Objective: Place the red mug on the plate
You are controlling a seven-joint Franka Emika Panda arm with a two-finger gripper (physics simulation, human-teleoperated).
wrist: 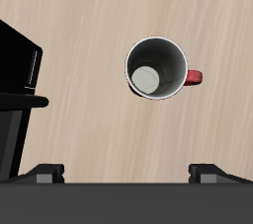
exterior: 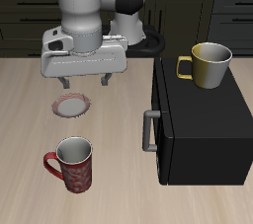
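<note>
My arm: white and grey shells, black joints.
My end effector (exterior: pixel 85 78) has a wide light-grey housing with two short dark fingers (exterior: pixel 65 83) beneath; glossy white rounded links and black joint sections rise behind it.

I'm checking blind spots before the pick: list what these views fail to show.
- Exterior view: the arm's body covers part of the table behind the plate.
- Wrist view: the plate is out of frame; only the red mug shows.
- Wrist view: the black cabinet is cut off by the edge.
- Pincer: fingertips too small to judge.
</note>
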